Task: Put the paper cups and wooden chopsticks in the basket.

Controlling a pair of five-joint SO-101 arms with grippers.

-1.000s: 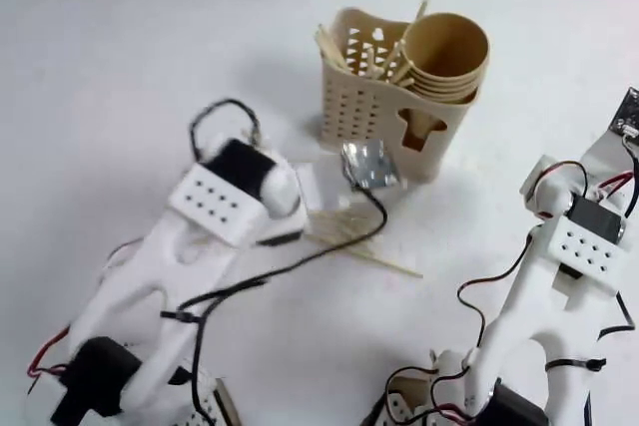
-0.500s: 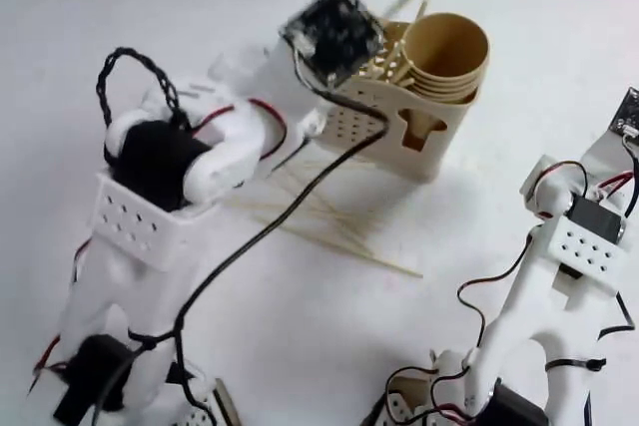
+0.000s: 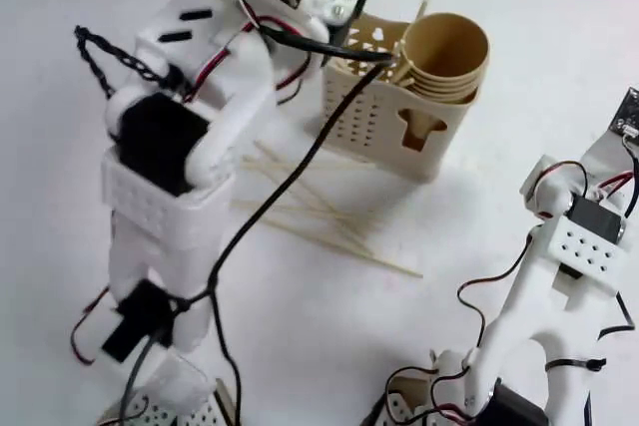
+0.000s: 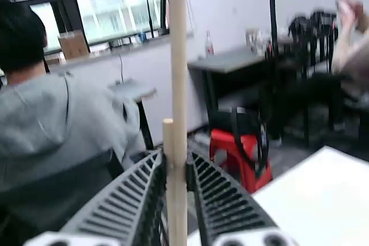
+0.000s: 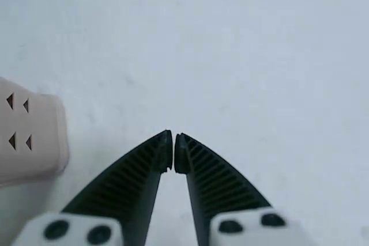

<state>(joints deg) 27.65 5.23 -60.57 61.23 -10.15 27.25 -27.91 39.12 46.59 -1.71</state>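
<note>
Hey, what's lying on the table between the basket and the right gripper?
Nothing. In the right wrist view, the stretch of table between the basket and the right gripper is bare.

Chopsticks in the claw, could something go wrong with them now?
They might slip: the left gripper pinches the chopsticks with one stick jutting far past its fingertips. The basket is already crowded by paper cups, so they could hit the rim and fall among the loose chopsticks on the table.
</note>
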